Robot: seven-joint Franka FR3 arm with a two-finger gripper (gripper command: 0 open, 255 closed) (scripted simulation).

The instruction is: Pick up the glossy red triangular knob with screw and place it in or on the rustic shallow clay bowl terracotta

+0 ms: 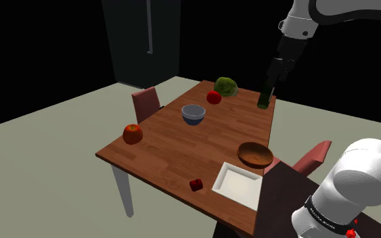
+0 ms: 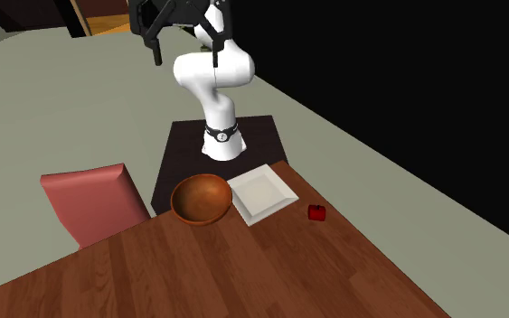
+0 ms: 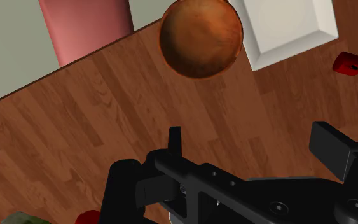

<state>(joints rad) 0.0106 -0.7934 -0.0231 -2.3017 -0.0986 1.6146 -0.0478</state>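
Plainly, nothing is grasped yet: the gripper (image 3: 252, 140) hangs high over the table (image 1: 175, 145), fingers spread and empty, probably raised so the hand's camera takes in both targets. The red knob (image 1: 196, 184) lies close to a table edge, just beside the white plate (image 1: 237, 184) without touching it. The brown bowl (image 1: 255, 155) sits on the plate's other side, along the edge nearest the stand, so the carry should be short.

Opposed exterior views — shared table (image 1: 182, 145)
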